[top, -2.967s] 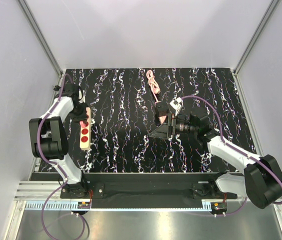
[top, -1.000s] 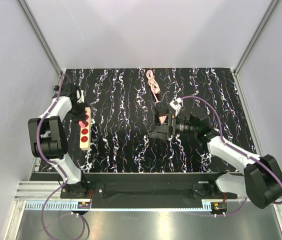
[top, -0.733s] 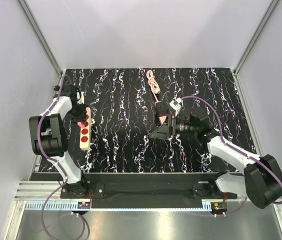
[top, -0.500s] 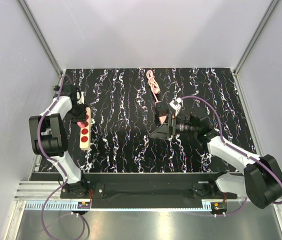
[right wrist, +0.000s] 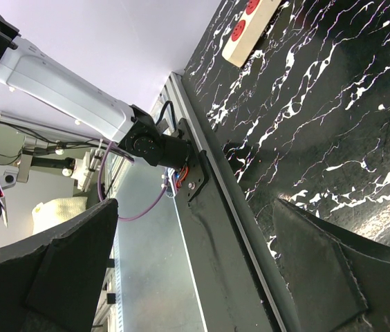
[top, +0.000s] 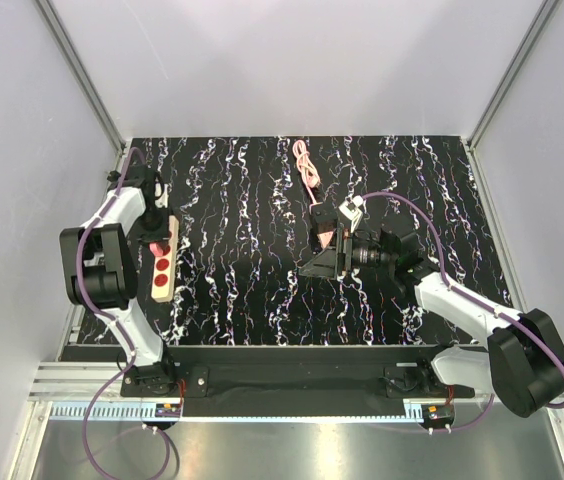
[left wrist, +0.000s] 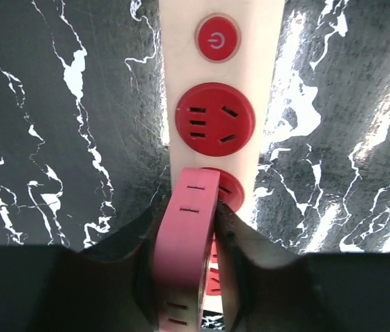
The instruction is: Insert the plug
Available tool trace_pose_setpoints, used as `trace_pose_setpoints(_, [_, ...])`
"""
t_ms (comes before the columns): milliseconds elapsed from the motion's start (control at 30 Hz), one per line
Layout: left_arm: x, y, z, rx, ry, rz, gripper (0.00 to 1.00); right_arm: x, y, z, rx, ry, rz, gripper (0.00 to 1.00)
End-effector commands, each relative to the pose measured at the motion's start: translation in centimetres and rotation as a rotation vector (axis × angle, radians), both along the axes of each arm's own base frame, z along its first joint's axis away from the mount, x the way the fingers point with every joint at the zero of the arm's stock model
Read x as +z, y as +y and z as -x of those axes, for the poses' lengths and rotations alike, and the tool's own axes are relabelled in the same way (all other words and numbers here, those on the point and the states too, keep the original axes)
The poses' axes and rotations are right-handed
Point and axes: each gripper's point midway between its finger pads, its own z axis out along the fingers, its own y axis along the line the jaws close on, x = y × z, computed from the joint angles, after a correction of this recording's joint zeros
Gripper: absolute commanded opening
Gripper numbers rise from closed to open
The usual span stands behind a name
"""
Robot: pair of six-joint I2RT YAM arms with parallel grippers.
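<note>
**Plug over the middle socket.** While the left gripper [left wrist: 189, 220] clamps the plug [left wrist: 184, 242] between its fingers, the plug stands over the middle socket of the beige strip [left wrist: 271, 83].

In the left wrist view the plug hides most of that socket, at 6 o'clock from the free red socket [left wrist: 214, 129] and the power button [left wrist: 217, 39]. Whether its prongs are seated cannot be told. From above, the strip lies at 9 o'clock on the table [top: 262, 200]. The right gripper [right wrist: 196, 204] hangs well apart toward 3 o'clock, jaws wide and empty. The step in hand is judged to be the insertion itself. The next move calls for a straight push with prongs lined to the slots, then release.
</note>
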Motion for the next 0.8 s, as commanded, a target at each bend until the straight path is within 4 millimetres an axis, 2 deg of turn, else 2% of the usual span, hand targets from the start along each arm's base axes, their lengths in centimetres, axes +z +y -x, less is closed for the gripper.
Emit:
trace_pose_setpoints(0, [1.3,1.6,-0.7,-0.007,-0.007,-0.086,0.31,1.2,0.0,0.2,0.011,-0.052,-0.033,1.00])
trace_pose_setpoints(233, [0.6,1.0,-0.9,-0.019,0.012,-0.055,0.10,1.3,0.0,0.1,0.009,-0.052,-0.034,1.00])
trace_pose_setpoints(400, [0.2,1.2,-0.9,-0.030,0.025,-0.061,0.06,1.3,0.0,0.1,0.009,-0.052,-0.034,1.00])
trace_pose_setpoints(467, [0.1,1.2,-1.0,-0.035,0.023,-0.056,0.00,1.3,0.0,0.1,0.010,-0.052,-0.035,1.00])
trace_pose_setpoints(667, [0.3,1.7,-1.1,-0.021,0.015,-0.080,0.00,1.4,0.0,0.2,0.013,-0.053,-0.036,1.00])
trace_pose_setpoints(767, [0.8,1.9,-1.1,-0.012,0.006,-0.093,0.23,1.4,-0.1,0.2,0.012,-0.054,-0.036,1.00])
